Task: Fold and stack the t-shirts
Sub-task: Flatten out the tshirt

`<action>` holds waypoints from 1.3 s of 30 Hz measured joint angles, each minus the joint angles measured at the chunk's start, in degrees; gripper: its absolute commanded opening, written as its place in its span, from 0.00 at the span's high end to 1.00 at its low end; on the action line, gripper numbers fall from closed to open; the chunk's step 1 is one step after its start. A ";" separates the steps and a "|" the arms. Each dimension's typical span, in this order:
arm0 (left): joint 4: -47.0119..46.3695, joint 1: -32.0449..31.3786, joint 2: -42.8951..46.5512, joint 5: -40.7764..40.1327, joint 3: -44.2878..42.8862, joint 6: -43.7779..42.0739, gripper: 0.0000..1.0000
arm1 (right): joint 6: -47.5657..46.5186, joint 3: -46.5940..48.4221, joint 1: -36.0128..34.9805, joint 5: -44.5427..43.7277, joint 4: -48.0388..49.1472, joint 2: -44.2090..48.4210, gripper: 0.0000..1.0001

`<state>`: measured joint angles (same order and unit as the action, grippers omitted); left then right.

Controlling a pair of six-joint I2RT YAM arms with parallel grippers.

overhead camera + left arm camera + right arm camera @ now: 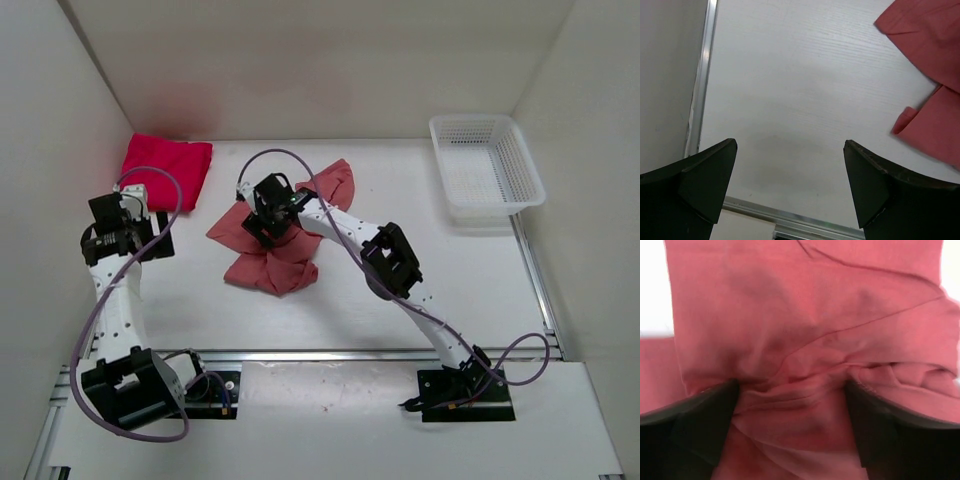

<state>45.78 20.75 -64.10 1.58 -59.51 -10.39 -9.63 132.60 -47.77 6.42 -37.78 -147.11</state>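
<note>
L pincer (790, 145): open wide, nothing btwn the fingers; hangs over bare surface (400, 180) on the left side, near-left of the pink shirt.
R pincer (791, 385): open, jaws spread wide & pushed down onto the pink shirt (275, 262); cloth bunches in folds btwn the two fingers (705, 425) and touches their inner sides, not pinched.
R arm: stretched from its base at near right across to mid-surface, wrist over the far half of the pink shirt.
L arm: bent up along the left side, wrist just near of the red shirt.
Pink shirt: crumpled, unfolded, approx. centre of surface; one flap sticks out far-right, the rest heaps to the near side. Its edge shows at the right of the L wrist view.
Red shirt (165, 168): folded flat, far-left corner, against the back wall; apart from the pink one. Can't tell if it is one layer or more.
Basket (470, 119): white mesh, far-right corner, well apart from both shirts.
</note>
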 measured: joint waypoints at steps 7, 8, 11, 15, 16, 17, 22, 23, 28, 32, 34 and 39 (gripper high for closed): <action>1.01 1.09 0.04 2.05 1.38 0.57 0.02 | -2.56 0.02 1.44 -0.87 -0.92 0.92 1.00; 1.03 0.81 0.02 2.27 1.38 0.52 0.01 | -2.36 1.40 1.75 -0.87 -2.60 0.92 1.00; 1.51 -2.12 -0.55 3.65 0.70 -0.24 0.01 | -1.92 5.79 2.21 -1.62 -5.22 1.97 1.00; 1.81 -9.88 -2.75 4.79 -1.05 -2.36 0.01 | -1.68 2.78 3.15 -2.78 -6.47 12.44 1.00; 1.81 -12.04 -3.54 4.39 -1.53 -3.21 0.01 | -1.51 -0.44 3.76 -2.80 -6.43 17.09 0.97; 1.79 -14.03 -4.35 3.89 -2.01 -3.93 0.01 | -1.29 -4.02 4.09 -2.71 -6.40 22.12 0.94; 1.77 -25.05 -9.31 0.74 -4.50 -6.91 0.02 | -0.90 -29.49 9.20 1.07 -3.45 49.31 0.33; 1.81 -26.82 -10.34 0.61 -5.16 -7.28 0.01 | -0.98 -34.47 11.04 2.34 -4.02 53.68 0.18; 1.77 -33.42 -14.75 0.07 -7.74 -8.50 0.01 | -2.34 -65.29 22.40 5.88 -2.23 68.30 0.01; 2.03 -37.31 -17.70 -0.68 -8.66 -9.27 0.01 | -4.72 -76.76 25.68 2.12 -6.58 68.52 0.00; 2.19 -38.38 -19.96 -0.70 -9.99 -9.25 0.01 | -6.14 -75.73 20.57 -0.83 -4.22 68.43 0.01; 2.01 -37.13 -23.50 -0.61 -13.99 -8.68 0.01 | -6.38 -65.02 10.25 -0.55 5.55 63.34 0.11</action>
<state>47.79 -16.38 -87.59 0.97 -73.49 -19.07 -16.01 67.57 -37.52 5.87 -32.23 -83.77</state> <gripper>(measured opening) 0.987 0.950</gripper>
